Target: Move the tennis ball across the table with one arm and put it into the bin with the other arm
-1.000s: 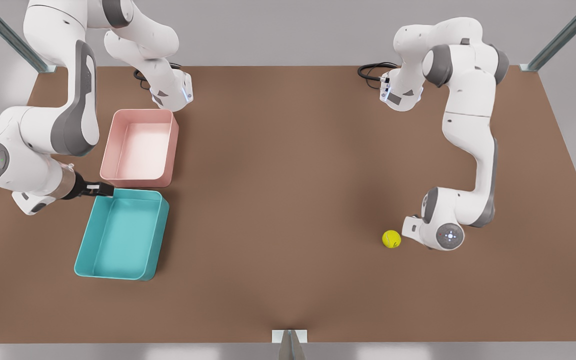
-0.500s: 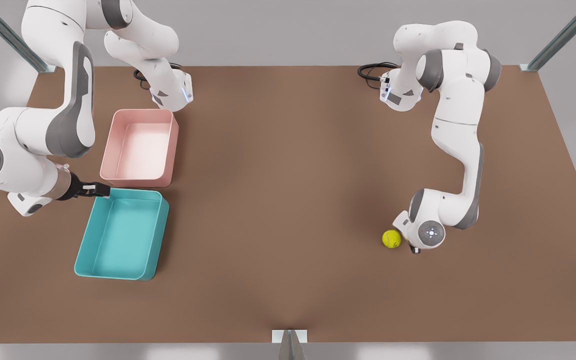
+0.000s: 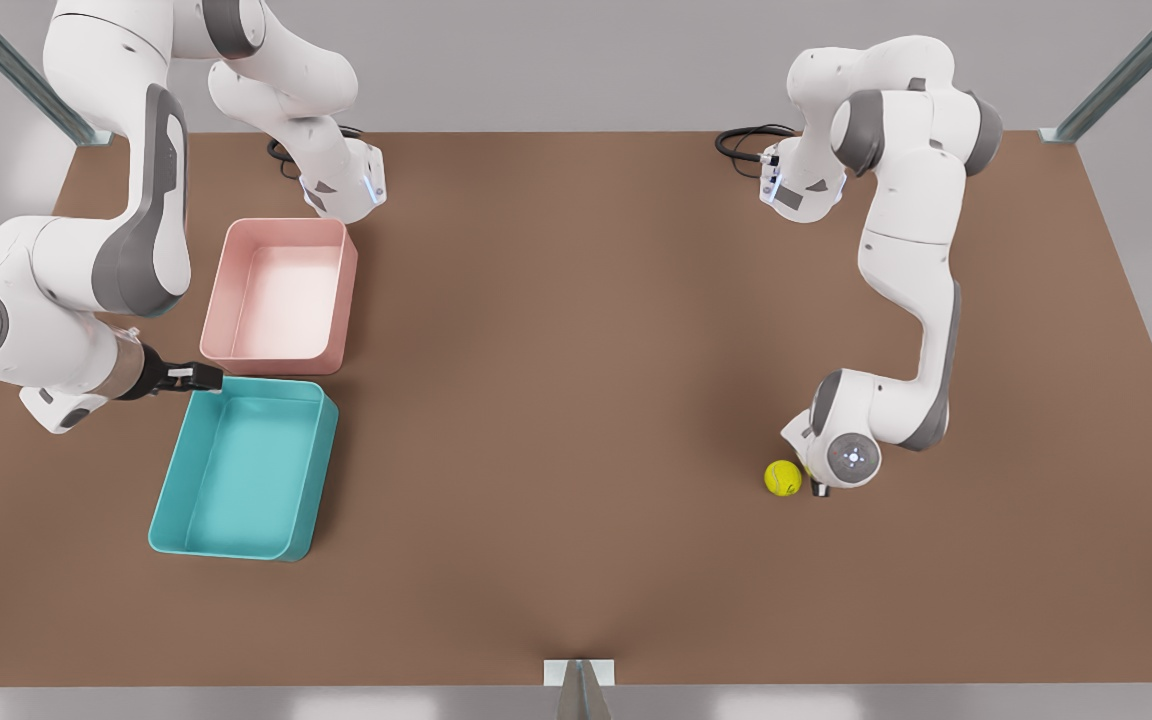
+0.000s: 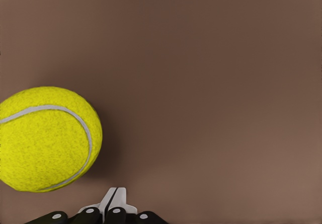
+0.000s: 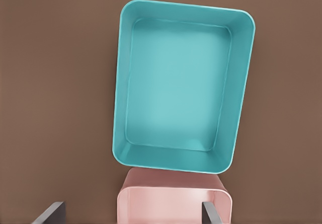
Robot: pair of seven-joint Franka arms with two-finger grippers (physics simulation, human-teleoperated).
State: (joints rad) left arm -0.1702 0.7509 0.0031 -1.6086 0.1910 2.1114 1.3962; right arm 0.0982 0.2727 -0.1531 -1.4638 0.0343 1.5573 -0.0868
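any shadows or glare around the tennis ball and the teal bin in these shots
Left wrist view: the tennis ball casts a soft dark shadow on the table, no glare. Right wrist view: the bin is evenly lit, floor slightly paler at its middle. Front view: faint shading beside the bin's walls.

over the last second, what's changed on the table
The left gripper has slid toward the tennis ball, closing in from the front view's right, fingers shut, and now sits right beside it without holding it. The ball has not moved. The right gripper shifted slightly and still waits open over the bin's far edge. The bin and pink tray stayed put.
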